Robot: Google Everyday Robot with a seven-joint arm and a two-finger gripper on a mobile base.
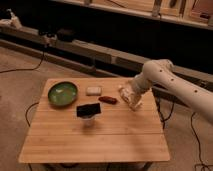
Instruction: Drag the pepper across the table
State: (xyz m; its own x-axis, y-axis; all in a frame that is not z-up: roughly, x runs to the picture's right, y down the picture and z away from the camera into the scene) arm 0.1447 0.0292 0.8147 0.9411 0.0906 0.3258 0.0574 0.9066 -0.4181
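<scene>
The pepper (108,99) is a small dark red-brown chili lying on the light wood table (100,137), a little behind its middle. My gripper (130,97) hangs at the end of the white arm (165,80), well above the table just right of the pepper, close to its right end. It does not touch the pepper. The arm reaches in from the right side.
A green bowl (62,93) sits at the back left. A small pale block (93,90) lies just behind and left of the pepper. A dark object on a clear cup (88,112) stands in front of the pepper. Cables run over the floor.
</scene>
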